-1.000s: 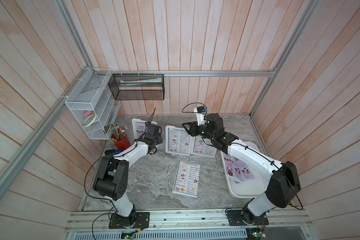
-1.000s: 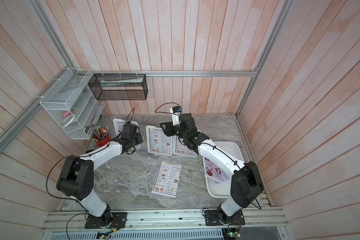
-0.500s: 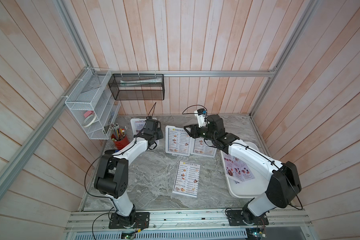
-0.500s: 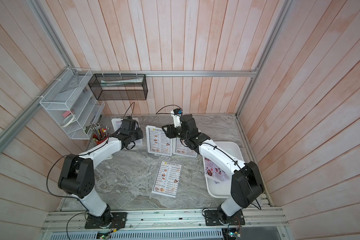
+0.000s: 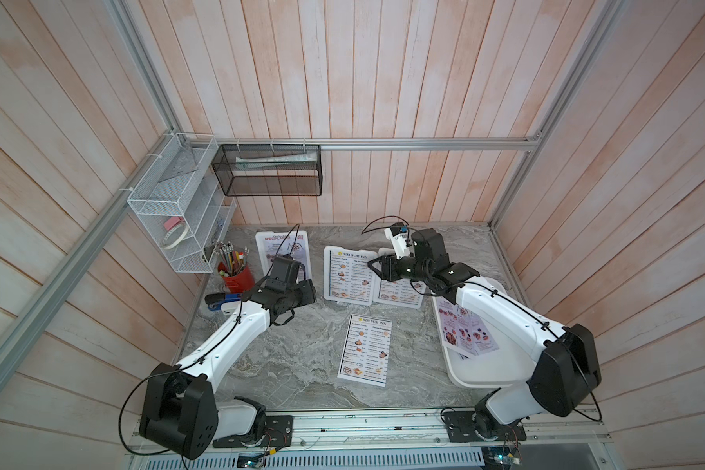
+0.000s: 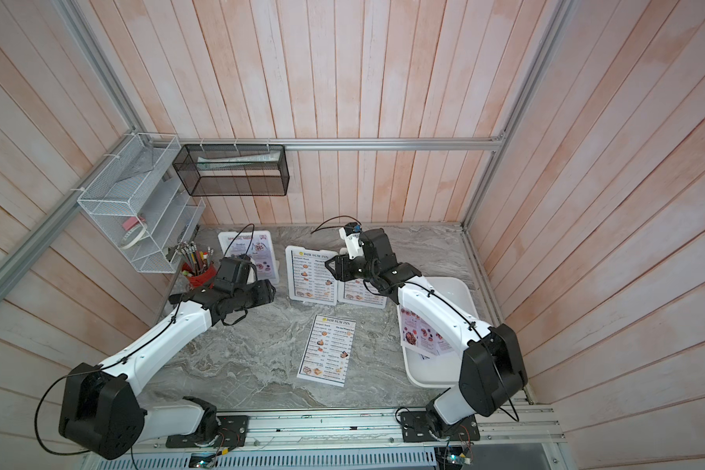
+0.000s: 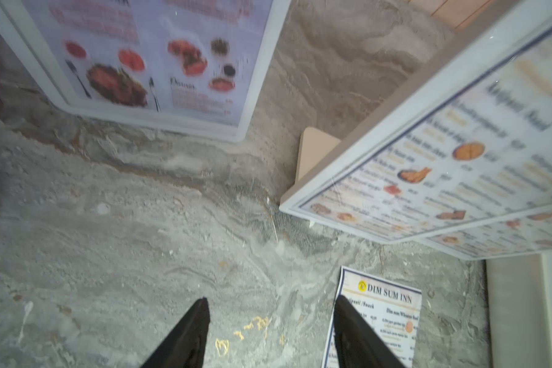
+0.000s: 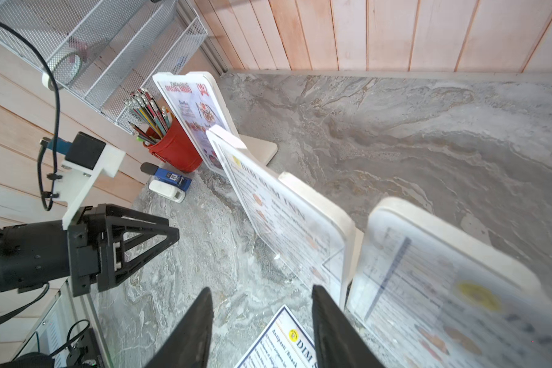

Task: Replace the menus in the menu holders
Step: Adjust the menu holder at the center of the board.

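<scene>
As each stretches forward, left gripper (image 7: 271, 299) spread, right gripper (image 8: 262, 288) spread

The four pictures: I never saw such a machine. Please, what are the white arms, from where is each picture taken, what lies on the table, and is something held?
This is one robot with two white arms, fixed on a rail at the table's front. Each ends in a black pincer. Two pictures come from a camera high above, so they look nearly equal. The other two come from wrist cameras, looking past the left pincer and the right pincer. On the marble table stand a holder with a lilac special menu, a middle holder and a third holder, both with Dim Sum Inn menus. A loose Dim Sum Inn sheet lies flat; lilac sheets lie in a white tray. Both pincers are open and hold nothing.
</scene>
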`<action>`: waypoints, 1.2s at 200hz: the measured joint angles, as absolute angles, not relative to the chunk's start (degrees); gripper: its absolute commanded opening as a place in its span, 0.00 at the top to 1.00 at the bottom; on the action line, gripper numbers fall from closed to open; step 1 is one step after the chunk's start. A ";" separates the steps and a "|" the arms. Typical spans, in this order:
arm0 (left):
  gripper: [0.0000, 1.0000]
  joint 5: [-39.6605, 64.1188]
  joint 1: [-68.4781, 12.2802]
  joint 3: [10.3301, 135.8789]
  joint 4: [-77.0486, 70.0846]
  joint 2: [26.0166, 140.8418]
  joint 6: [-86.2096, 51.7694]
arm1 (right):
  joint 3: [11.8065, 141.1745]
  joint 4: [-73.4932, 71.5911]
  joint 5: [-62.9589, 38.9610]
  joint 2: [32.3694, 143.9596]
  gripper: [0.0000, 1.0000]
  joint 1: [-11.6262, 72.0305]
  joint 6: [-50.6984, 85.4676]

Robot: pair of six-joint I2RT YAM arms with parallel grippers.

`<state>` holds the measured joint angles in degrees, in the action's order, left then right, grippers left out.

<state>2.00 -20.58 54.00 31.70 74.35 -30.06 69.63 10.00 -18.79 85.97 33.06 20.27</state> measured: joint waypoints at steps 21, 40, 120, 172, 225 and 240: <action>0.34 2.94 -22.65 52.62 33.63 71.92 -31.38 | 66.70 8.69 -18.76 85.71 0.46 32.99 20.67; 0.34 3.01 -23.05 52.27 34.46 70.65 -32.18 | 64.18 7.53 -18.68 86.35 0.46 32.84 20.91; 0.34 2.87 -23.05 52.27 36.58 69.63 -32.64 | 62.59 -1.69 -16.51 93.06 0.45 32.80 20.86; 0.33 2.37 -23.05 52.27 36.91 69.06 -32.62 | 62.96 -4.29 -18.33 94.65 0.49 34.02 20.99; 0.33 1.58 -23.05 54.06 35.64 71.85 -32.56 | 63.42 -3.75 -21.98 94.65 0.51 41.50 22.70; 0.34 1.41 -23.05 55.29 34.30 74.24 -32.53 | 63.53 -3.16 -22.61 94.52 0.51 43.68 23.29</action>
